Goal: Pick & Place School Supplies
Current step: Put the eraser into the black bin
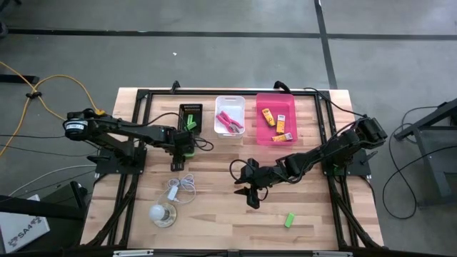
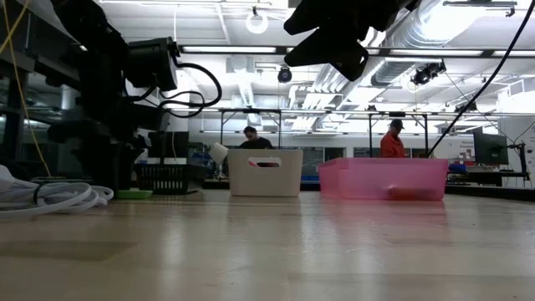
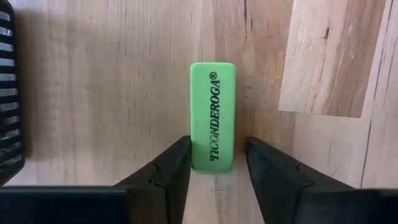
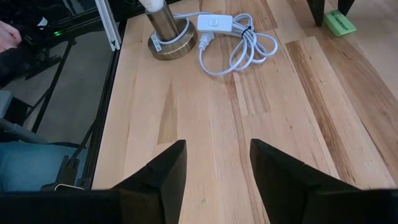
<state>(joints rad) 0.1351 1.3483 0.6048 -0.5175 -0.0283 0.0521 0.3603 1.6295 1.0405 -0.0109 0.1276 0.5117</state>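
Closing on a bright green rectangular rubber eraser, my left end effector straddles its near end, fingers just beside each flank but with a sliver of gap showing, so not yet clamped. The eraser lies flat on the pale wooden tabletop, just beside the black slotted plastic basket. I judge this the grasp step; next I must finish the squeeze, lift, and carry to a bin, probably that basket. My right end effector hovers open and empty over mid-tabletop. A second green eraser waits near the front edge; the white bin and pink bin already hold supplies.
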